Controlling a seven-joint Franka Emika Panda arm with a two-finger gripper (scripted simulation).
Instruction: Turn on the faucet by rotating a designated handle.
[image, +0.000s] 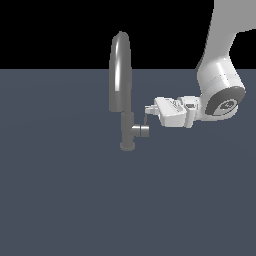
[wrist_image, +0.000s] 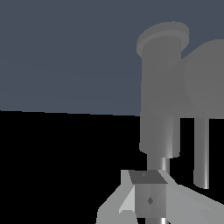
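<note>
A: Faucet (image: 121, 90) — where?
B: Stood upright on the dark floor (image: 60, 200), a little toward the exterior view's left of middle, well away from every edge. Arched spout on top, narrower post and round base below.

A: And the handle (image: 140, 130)?
B: Jutted sideways from the post, low down, toward the exterior view's right. Thin pin rose from its end.

A: Gripper (image: 148, 110)?
B: Came in level from the exterior view's right, just above the stub's end, right by the pin. One finger (wrist_image: 148, 199) seen close up from the wrist, in front of the post.

A: Clenched or released?
B: Couldn't tell. Contact with the pin unclear too.
</note>
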